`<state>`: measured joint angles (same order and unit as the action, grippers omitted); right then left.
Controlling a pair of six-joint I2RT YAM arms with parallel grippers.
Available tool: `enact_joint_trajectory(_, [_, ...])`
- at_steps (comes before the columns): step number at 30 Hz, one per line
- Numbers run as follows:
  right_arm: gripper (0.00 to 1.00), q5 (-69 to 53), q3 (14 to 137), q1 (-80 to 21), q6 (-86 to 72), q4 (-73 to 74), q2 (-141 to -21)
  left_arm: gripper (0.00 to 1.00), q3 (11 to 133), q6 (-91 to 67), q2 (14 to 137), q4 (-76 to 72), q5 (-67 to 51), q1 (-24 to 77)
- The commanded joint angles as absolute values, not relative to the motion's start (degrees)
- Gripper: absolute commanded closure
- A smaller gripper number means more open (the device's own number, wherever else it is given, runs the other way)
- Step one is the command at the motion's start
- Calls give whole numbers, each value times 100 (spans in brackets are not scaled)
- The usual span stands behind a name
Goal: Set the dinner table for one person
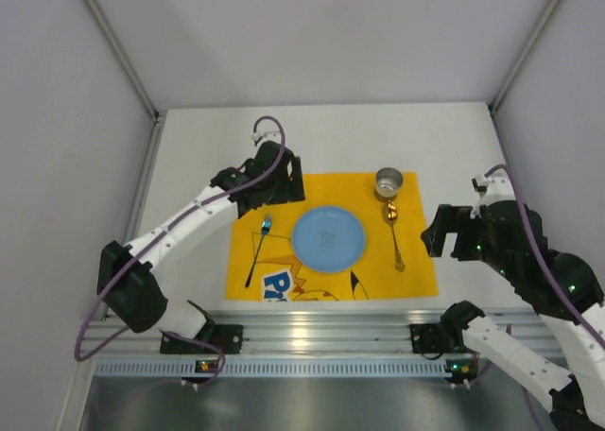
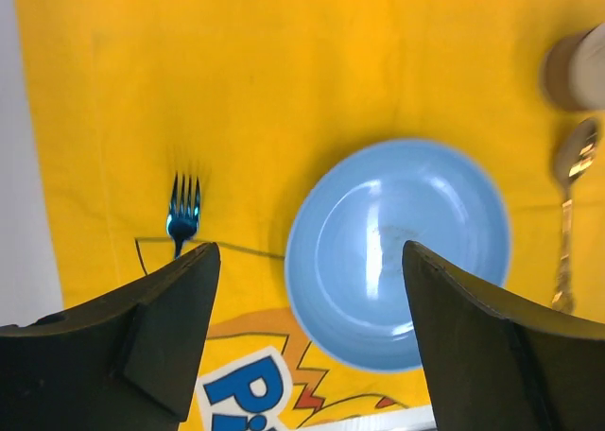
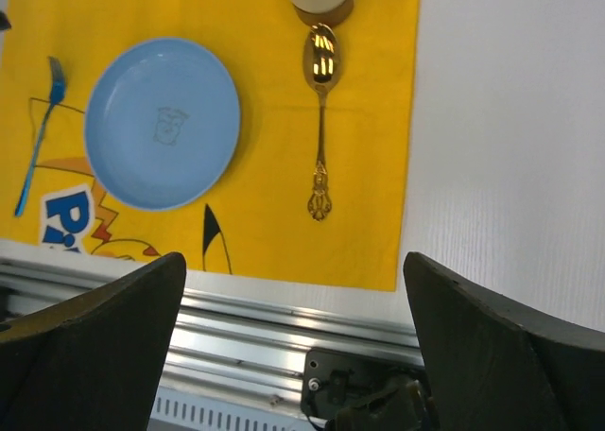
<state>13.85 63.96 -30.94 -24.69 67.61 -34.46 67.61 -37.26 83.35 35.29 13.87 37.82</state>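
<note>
Large flat white rigid dinner table [image 1: 331, 138] lies under and all round the round glossy blue plate [image 1: 328, 238]. Looks heavy, stiff, smooth, probably fixed: nothing to grasp, only set things on it. Left gripper [image 2: 310, 253] beyond plate's left side, jaws spread, empty. Right gripper [image 3: 293, 259] well right of plate, jaws spread, empty.

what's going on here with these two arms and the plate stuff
A two-arm robot is laying a dinner place. On the large white tabletop lies a yellow cartoon-printed cloth placemat with a round light-blue plate, a blue metal fork to the plate's left, an ornate gold spoon to its right and a small silver metal cup beyond the spoon. The left pincer is open above the mat near the fork, empty; the right pincer is open and empty beside the mat's right edge.
</note>
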Motion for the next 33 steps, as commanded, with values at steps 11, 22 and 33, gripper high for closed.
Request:
enact_joint_trajectory(11, [0, 695, 7316, -3032, -3137, 5161, -3710, 6, 8013, -1602, 6448, 2901, 5472, 3894])
enact_joint_trajectory(22, [0, 193, 6337, -3032, -2734, 4799, -2628, 3, 1153, 652, 3428, -2494, 4441, 3543])
enact_joint_trajectory(33, [0, -227, 6126, -3032, -2874, 4545, -2883, 2, 580, -615, 5825, -4701, 3104, 1725])
